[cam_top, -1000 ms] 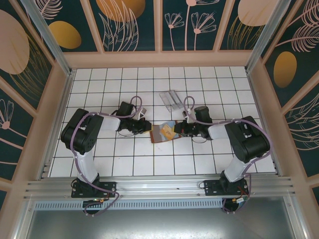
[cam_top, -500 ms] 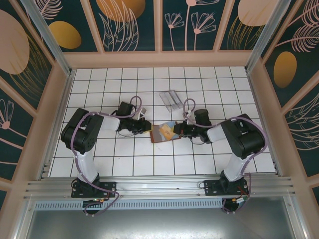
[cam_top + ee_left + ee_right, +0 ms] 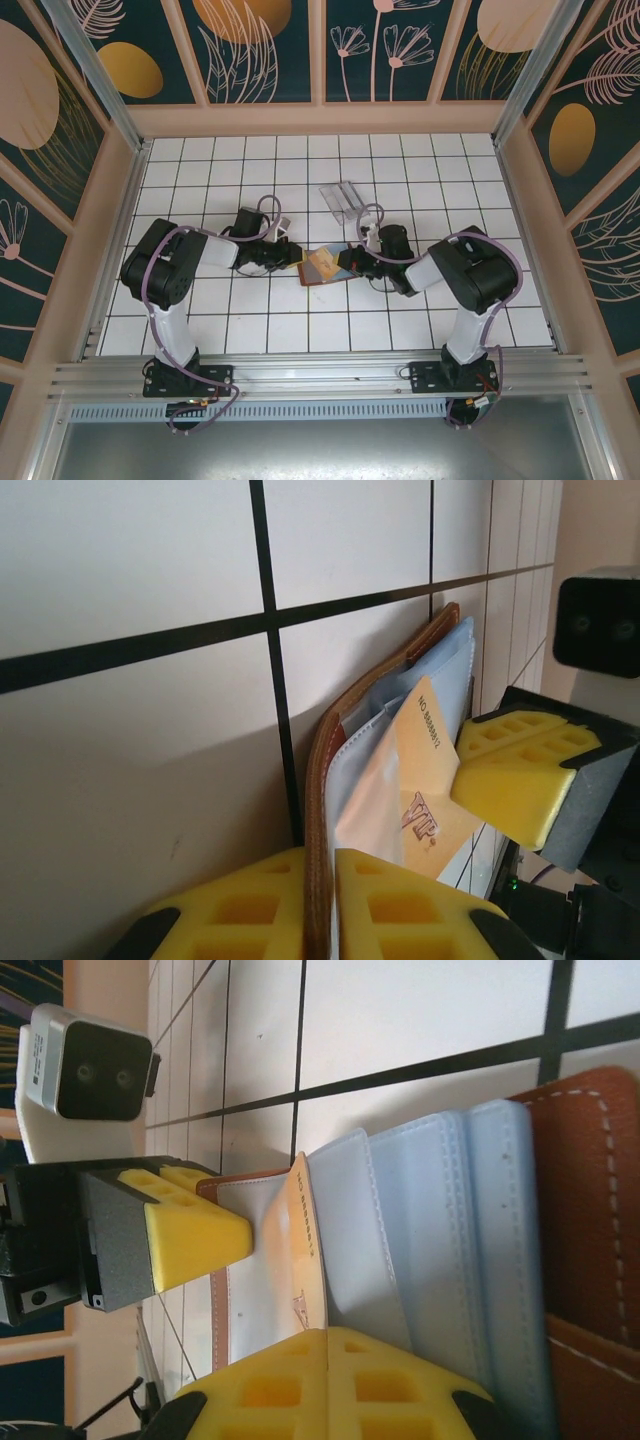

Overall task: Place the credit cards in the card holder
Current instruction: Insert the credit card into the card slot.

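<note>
White tiled table with painted flower panels boxing it in on three sides, that's the setting. Our count: one card holder, one credit card that we can actually see, one clear tray, and two grippers.

The holder lies open near the middle of the table, between the two arms, brown leather outside and pale bluish pockets inside. The left gripper has its yellow fingers pinched tight on the holder's brown edge. The right gripper is closed on the orange-tan card, whose far end sits in against the bluish lining (whether it's properly inside a pocket, we can't tell). The tray sits by itself a little farther back on the tiles, apart from the holder.

Hard-to-see stuff: the card's near end is hidden between the right fingers, and the holder's near end is cut off at the bottom of the left wrist view. We can read "VIP" on the card, but the line of print along its edge is too small. From above, both grippers cover the holder's ends.
</note>
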`<state>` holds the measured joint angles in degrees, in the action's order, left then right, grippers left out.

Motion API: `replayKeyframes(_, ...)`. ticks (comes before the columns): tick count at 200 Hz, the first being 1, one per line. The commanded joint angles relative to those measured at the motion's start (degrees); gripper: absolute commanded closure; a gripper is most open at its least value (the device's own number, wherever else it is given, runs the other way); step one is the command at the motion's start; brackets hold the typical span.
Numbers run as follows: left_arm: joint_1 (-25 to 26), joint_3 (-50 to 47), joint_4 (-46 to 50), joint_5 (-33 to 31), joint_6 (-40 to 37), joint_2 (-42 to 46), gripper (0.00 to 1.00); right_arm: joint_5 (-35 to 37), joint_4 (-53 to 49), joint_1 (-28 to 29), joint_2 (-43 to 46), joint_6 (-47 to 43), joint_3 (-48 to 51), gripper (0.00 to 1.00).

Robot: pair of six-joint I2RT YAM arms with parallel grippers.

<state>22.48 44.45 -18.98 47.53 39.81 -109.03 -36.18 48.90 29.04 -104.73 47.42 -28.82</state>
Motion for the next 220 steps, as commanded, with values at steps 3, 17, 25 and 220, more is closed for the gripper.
replayKeyframes(3,0.0,-3.3,1.7,-1.3,1.5,-1.2,0.85,3.5,5.2,0.7,-2.2,2.4,2.3,1.0)
replayKeyframes(17,0.0,-3.8,1.6,-1.6,1.4,-0.9,0.85,2.9,7.3,0.7,-3.1,3.3,2.8,1.0)
replayKeyframes(25,0.1,-3.8,2.0,-2.0,0.9,-0.9,0.85,2.6,7.5,0.7,-3.4,3.5,2.7,1.0)
replayKeyframes(220,-0.1,-2.8,3.8,-4.0,-0.2,-0.7,0.86,9.6,4.9,5.0,-1.7,6.7,1.0,1.0)
